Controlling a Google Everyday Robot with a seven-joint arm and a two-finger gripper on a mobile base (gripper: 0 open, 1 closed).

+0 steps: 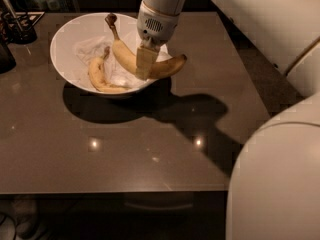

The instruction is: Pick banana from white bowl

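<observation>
The gripper is hanging over the white bowl with jaws clamping the banana at mid-length, risking it swivelling loose and dropping on the table.

curved yellow banana in the hand, above rim of white bowl

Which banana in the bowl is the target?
Find the white bowl on the dark table. The banana is the longer one, gripped midway by the pincer, its long stem ending in a dark knob; the stubbier banana lies beside it.
</observation>
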